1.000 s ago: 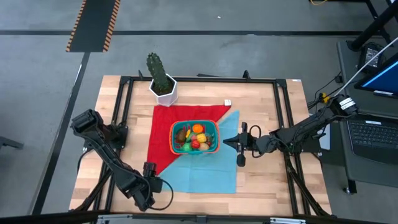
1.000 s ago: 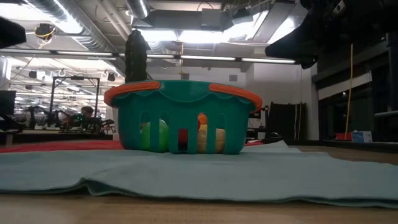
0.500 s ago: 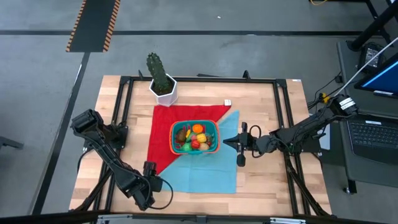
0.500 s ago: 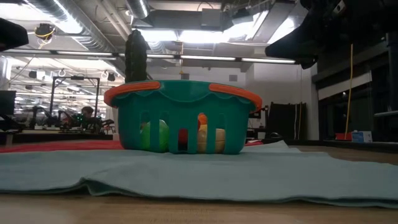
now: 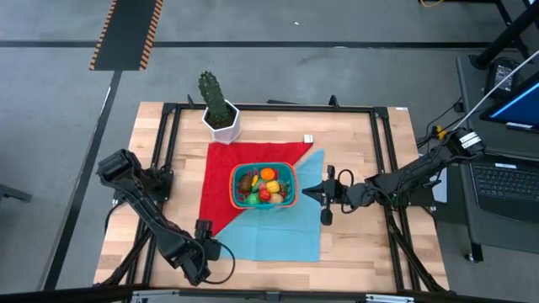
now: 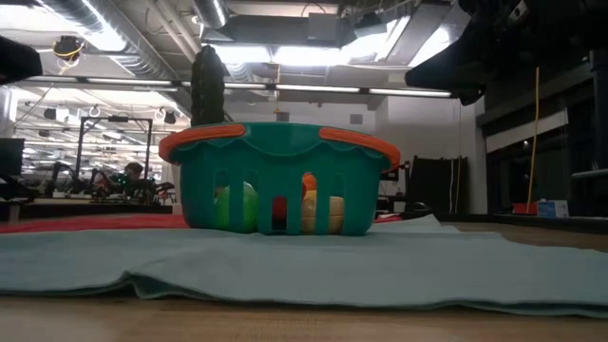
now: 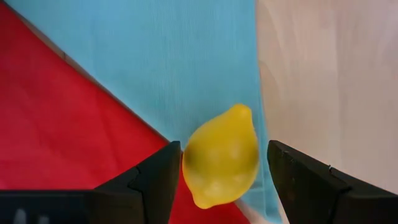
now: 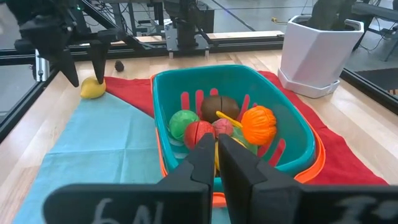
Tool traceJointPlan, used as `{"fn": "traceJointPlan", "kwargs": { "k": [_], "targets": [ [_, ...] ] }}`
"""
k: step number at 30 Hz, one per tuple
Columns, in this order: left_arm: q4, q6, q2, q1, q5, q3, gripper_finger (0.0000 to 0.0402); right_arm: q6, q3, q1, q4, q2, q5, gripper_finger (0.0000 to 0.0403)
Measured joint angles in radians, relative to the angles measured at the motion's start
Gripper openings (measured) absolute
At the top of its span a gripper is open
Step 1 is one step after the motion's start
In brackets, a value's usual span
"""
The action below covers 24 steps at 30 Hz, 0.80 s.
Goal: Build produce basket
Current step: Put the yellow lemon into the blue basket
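The teal basket [image 5: 264, 185] with its orange-red rim stands on a red and a blue cloth and holds several toy fruits and vegetables [image 8: 221, 121]. One yellow lemon [image 7: 221, 165] lies on the cloth near its near-left edge, also seen as the lemon [image 8: 92, 88] from the right wrist. My left gripper [image 7: 224, 146] hangs open over the lemon, one finger on each side, touching nothing; in the high view the left gripper [image 5: 204, 229] hides the fruit. My right gripper [image 8: 216, 146] is shut and hovers level, just right of the basket, as the right gripper [image 5: 307, 192] shows from above.
A cactus in a white hexagonal pot [image 5: 221, 118] stands at the table's far left, beyond the red cloth [image 5: 244, 158]. The blue cloth [image 5: 282, 231] reaches toward the near edge. A small white object [image 5: 308, 138] lies on bare wood. A black frame rims the table.
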Motion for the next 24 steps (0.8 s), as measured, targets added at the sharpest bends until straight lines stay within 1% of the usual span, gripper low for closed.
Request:
{"fn": "traceJointPlan", "kwargs": {
  "k": [7, 15, 19, 24],
  "targets": [
    [-0.007, 0.0, 0.044, 0.0, 0.01, 0.0, 0.0231, 0.0, 0.0, 0.0, 0.0, 0.0, 0.0, 0.0026],
    [-0.022, -0.001, 0.045, 0.0, 0.019, 0.0, 0.0231, 0.0, 0.0, 0.0, 0.0, 0.0, 0.0, 0.0026],
    [-0.018, -0.002, 0.045, 0.0, -0.01, 0.0, 0.0231, 0.0, 0.0, 0.0, 0.0, 0.0, 0.0, 0.0026],
    [0.004, -0.003, 0.045, 0.0, -0.017, 0.0, 0.0231, 0.0, 0.0, 0.0, 0.0, 0.0, 0.0, 0.0026]
  ]
}}
